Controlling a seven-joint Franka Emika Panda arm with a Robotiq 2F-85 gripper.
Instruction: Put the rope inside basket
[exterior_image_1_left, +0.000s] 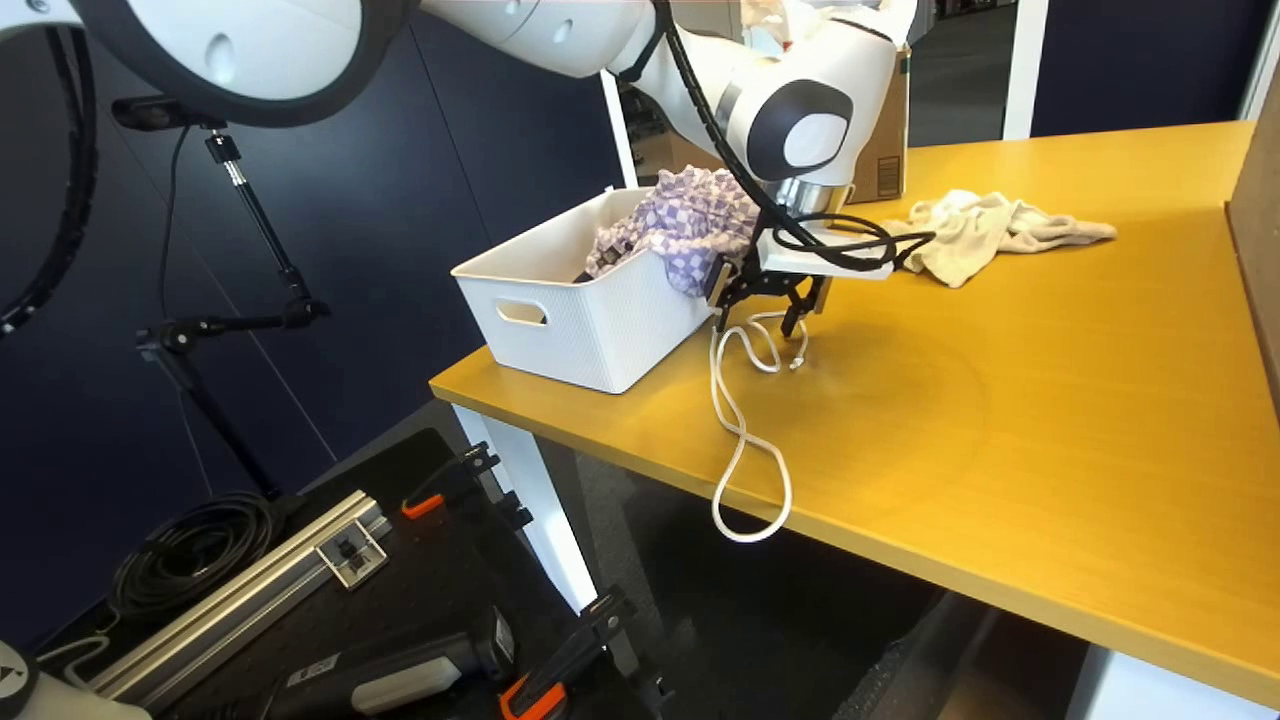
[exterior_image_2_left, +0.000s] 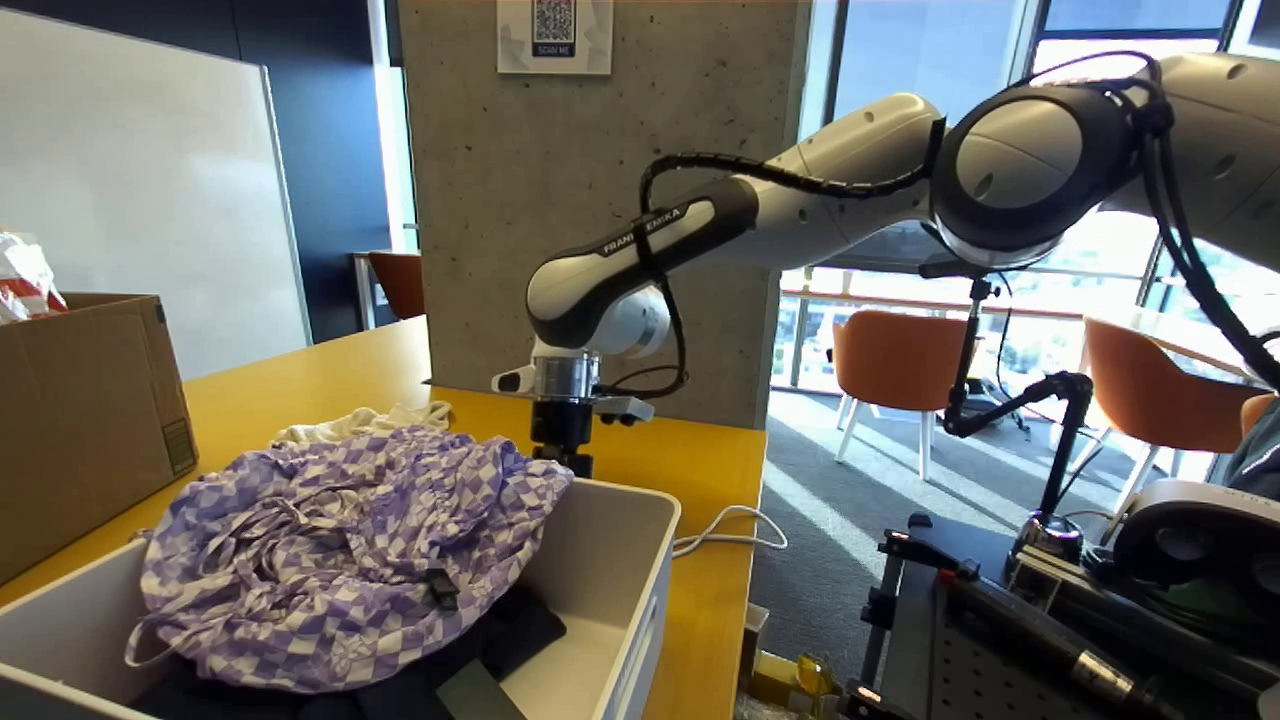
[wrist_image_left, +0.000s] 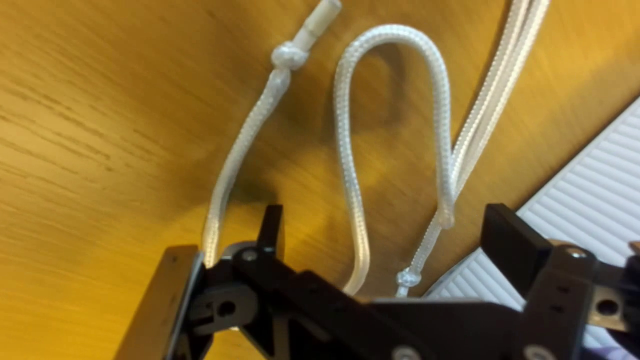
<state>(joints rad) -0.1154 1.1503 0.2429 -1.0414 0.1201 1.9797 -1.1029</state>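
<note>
task looked early: reach about done, rope not in. the white rope (exterior_image_1_left: 741, 432) lay on the yellow table (exterior_image_1_left: 1000, 400) just right of the white basket (exterior_image_1_left: 650, 325), near loop hanging past the table's near edge, far part looped under the claw (wrist_image_left: 385, 222). claw pointed down, fingers (wrist_image_left: 515, 245) well apart, nothing gripped; in the wrist view a bend of rope showed in the gap, with a knotted tip (wrist_image_left: 290, 56) left of it. couldn't tell if either finger touched rope. basket held a heaped purple checked cloth (exterior_image_2_left: 350, 560), partly draped over the right wall in an exterior view, plus dark stuff (exterior_image_2_left: 520, 625) under it; no rope seen inside. pale cloth (exterior_image_1_left: 980, 235) sat apart, farther right on the table, not part of the task. left to do, by my read: pinch the rope, lift, clear the wall, drop it in, overhanging loop included.
</note>
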